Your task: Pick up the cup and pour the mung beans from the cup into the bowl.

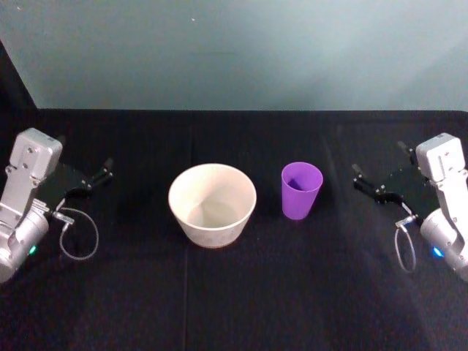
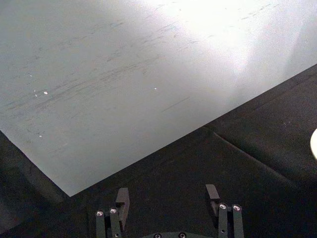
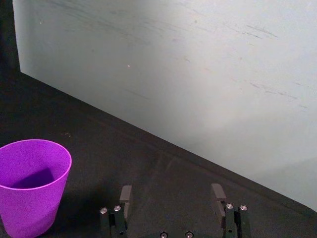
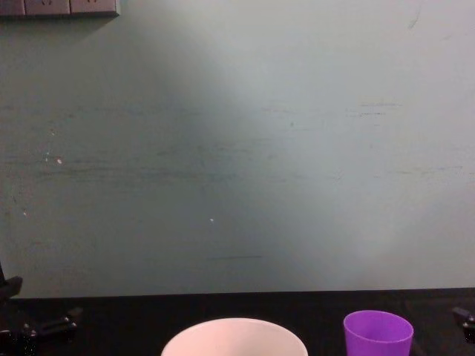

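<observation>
Cup (image 1: 301,189) stands upright on the black worktop (image 1: 234,292), just right of the bowl (image 1: 212,231) and apart from it. You cannot make out any beans inside from the head view; the inside reads plain purple. Right pincer (image 1: 379,159) sits low at the worktop's right side, fingers spread and holding nothing, pointed roughly toward the back wall. The right wrist view has the cup off to one side of the spread fingers (image 3: 126,194), not between them. Left pincer (image 1: 86,152) is parked at the far left, also spread and empty. Handling, as a judgement: thin plastic, light, smooth and tapered, so likely slick and prone to sliding in the grip. Take it across the wall about mid-height, firmly but without crushing it. Nothing lies between right pincer and cup. The bowl is the only near neighbour, on the cup's far side, so don't shove the cup into it.
</observation>
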